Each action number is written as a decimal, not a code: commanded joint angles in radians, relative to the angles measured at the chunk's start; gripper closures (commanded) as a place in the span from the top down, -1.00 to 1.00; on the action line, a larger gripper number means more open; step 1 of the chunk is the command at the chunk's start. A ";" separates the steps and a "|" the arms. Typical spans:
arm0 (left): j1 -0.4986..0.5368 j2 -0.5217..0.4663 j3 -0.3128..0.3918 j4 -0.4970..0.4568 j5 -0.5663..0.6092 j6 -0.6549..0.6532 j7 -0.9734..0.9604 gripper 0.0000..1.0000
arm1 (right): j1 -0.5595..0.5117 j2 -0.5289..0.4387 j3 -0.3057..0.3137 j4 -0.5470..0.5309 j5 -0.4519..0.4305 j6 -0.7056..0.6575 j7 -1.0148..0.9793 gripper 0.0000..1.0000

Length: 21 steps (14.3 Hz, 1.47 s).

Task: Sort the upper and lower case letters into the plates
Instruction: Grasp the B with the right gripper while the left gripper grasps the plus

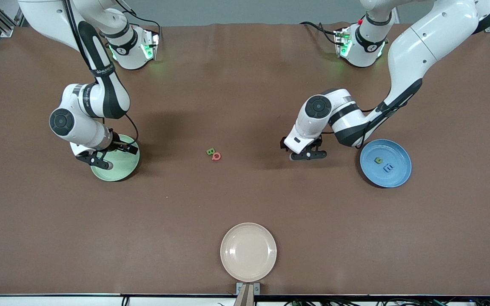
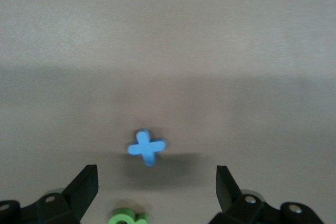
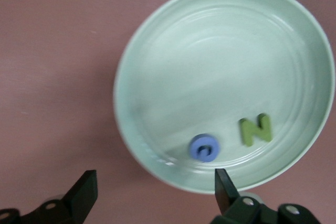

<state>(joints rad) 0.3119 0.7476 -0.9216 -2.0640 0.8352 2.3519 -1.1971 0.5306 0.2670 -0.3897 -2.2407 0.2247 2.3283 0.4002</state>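
Note:
The pale green plate (image 1: 123, 163) lies toward the right arm's end of the table. My right gripper (image 1: 99, 160) hangs open and empty over its rim (image 3: 155, 187). In the plate (image 3: 220, 51) lie a green N (image 3: 255, 128) and a round blue letter (image 3: 205, 147). The blue plate (image 1: 391, 151), toward the left arm's end, holds a green letter (image 1: 378, 160) and a blue one (image 1: 388, 168). My left gripper (image 1: 309, 154) is open low over the table beside it (image 2: 156, 187), with a blue x (image 2: 146, 147) and a green letter (image 2: 127, 217) below. A green B (image 1: 210, 151) and a red Q (image 1: 216, 157) touch at mid-table.
A beige plate (image 1: 248, 251) sits by the table's edge nearest the front camera, with nothing in it. The brown tabletop (image 1: 245, 199) stretches bare between it and the letters.

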 commanded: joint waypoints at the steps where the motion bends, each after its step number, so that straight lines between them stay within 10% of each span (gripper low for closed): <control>1: 0.003 -0.011 0.017 -0.015 0.007 0.023 -0.007 0.93 | 0.132 -0.009 -0.001 0.016 -0.004 0.026 0.280 1.00; 6: -0.066 -0.002 0.088 0.001 0.007 0.061 -0.007 0.81 | 0.311 0.142 -0.001 0.068 -0.005 0.193 0.612 0.93; 10: -0.083 -0.004 0.109 0.001 0.007 0.078 -0.007 0.54 | 0.365 0.213 -0.001 0.145 -0.004 0.197 0.713 0.26; 21: -0.076 -0.008 0.110 0.019 0.007 0.078 0.002 0.24 | 0.414 0.339 0.071 0.268 -0.002 0.203 0.916 0.27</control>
<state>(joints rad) 0.2403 0.7466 -0.8276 -2.0543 0.8353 2.4214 -1.1971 0.9251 0.5908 -0.3165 -1.9866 0.2245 2.5342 1.2803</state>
